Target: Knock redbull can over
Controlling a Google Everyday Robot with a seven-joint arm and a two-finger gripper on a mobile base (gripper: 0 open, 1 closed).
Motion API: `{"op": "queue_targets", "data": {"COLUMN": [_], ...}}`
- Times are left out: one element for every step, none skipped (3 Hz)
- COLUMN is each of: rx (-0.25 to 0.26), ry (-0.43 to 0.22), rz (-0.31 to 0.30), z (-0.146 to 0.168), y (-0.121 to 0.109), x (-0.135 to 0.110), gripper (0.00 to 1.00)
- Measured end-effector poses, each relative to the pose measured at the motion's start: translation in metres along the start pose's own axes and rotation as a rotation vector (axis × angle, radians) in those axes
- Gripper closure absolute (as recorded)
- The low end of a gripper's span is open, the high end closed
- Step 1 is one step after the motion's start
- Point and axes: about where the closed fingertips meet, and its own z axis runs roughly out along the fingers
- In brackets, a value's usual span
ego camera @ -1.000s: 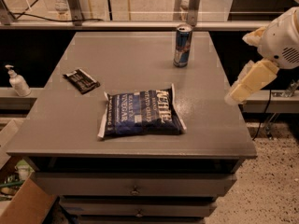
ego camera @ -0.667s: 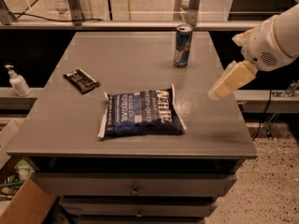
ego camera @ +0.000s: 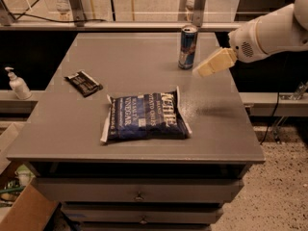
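Note:
The redbull can (ego camera: 187, 47) stands upright at the far right part of the grey table (ego camera: 139, 76); it is slim, blue and silver, with a silver top. My gripper (ego camera: 204, 70) comes in from the right on a white arm, its cream-coloured fingers pointing left and down. Its tip is just right of the can's lower part, a small gap apart, above the table.
A large dark blue chip bag (ego camera: 146, 116) lies flat in the middle front of the table. A small dark snack packet (ego camera: 83, 83) lies at the left. A white pump bottle (ego camera: 17, 83) stands on a lower ledge at the left. A cardboard box (ego camera: 24, 211) sits on the floor.
My gripper has moved left and toward the far side of the table, from near the right edge to just beside the can. The can still stands upright.

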Motion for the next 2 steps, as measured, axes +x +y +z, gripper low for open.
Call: {"op": "queue_targets", "data": {"rx": [-0.032,-0.077], "ry": [-0.075,-0.165], "rz": [0.147,0.234], "z": [0.031,0.054], "y": [-0.018,-0.027], "x": [-0.004,-0.014], "gripper": [0.0,0.0]}}
